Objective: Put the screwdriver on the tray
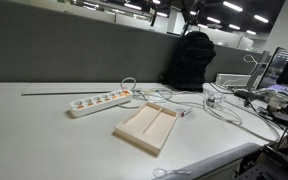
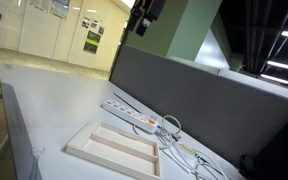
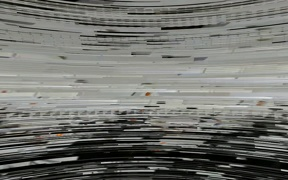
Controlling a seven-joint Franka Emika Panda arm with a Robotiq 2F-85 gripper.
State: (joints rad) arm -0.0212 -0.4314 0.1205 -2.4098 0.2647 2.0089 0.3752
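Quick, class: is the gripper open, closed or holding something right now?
Gripper: open, though it is only a dark shape at the top edge, and the wrist view is smeared.

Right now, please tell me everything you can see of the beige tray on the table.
The tray is shallow, rectangular, pale beige, with a low rim and a central divider making two long compartments, both empty. It lies flat on the white table, close to the white power strip but apart from it. Cables lie near its far corner.
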